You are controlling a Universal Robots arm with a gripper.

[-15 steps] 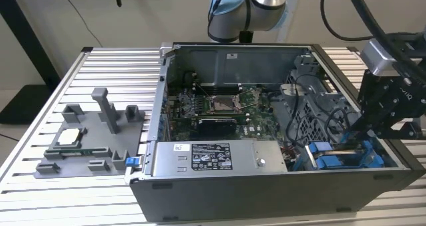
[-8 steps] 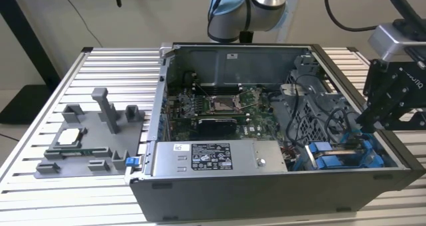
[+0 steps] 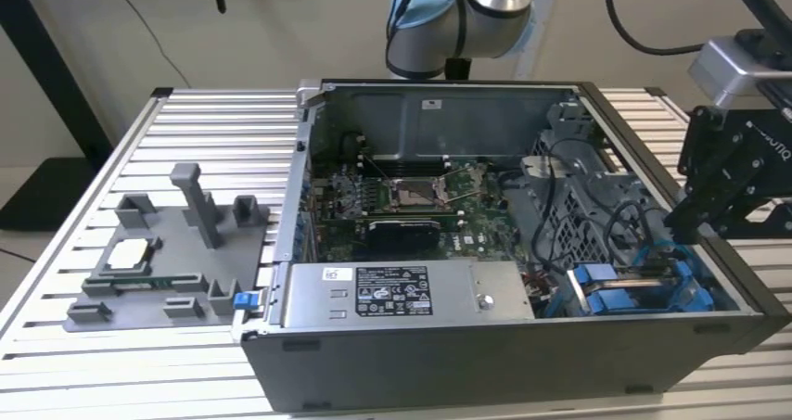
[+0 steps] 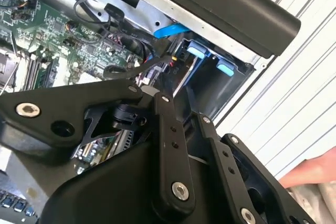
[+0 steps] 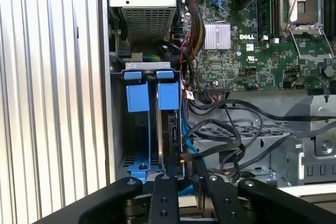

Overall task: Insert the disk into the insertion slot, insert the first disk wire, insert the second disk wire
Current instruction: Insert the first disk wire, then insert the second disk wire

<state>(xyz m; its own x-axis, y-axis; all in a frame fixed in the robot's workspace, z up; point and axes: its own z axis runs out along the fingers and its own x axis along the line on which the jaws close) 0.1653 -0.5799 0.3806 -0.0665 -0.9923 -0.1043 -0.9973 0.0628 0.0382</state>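
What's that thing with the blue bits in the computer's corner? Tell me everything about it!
It's the insertion slot, a grey metal bay in a corner of the open computer case, beside the long grey box with a sticker. Two bright blue plastic tabs sit side by side on it. Black wires run next to it, and the gripper is close by.

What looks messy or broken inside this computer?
Nothing looks broken or spilled. Loose black cables sprawl in a tangle over the metal cage beside the blue-tabbed drive bay.
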